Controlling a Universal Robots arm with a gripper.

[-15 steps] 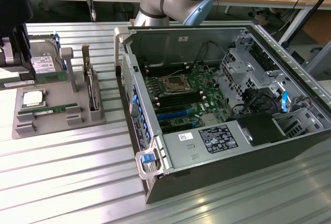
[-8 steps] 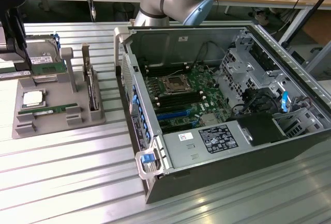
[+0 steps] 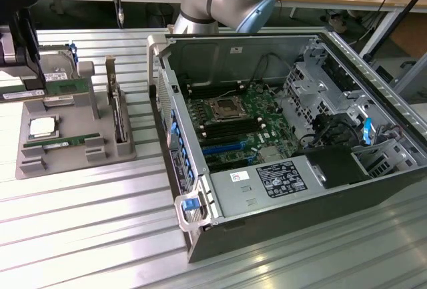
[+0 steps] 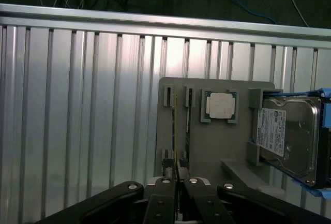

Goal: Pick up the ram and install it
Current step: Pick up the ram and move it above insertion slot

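Green thin circuit-board ram stick (image 4: 187, 128) is held above the grey tray (image 4: 217, 151) in my black gripper (image 4: 176, 176), jaws closed together, lengthwise parallel to them.

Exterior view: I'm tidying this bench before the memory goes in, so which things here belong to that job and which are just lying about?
Belong to the job:
memory stick
gripper, fingers shut
open computer

Just lying about:
processor chip
hard drive
expansion card
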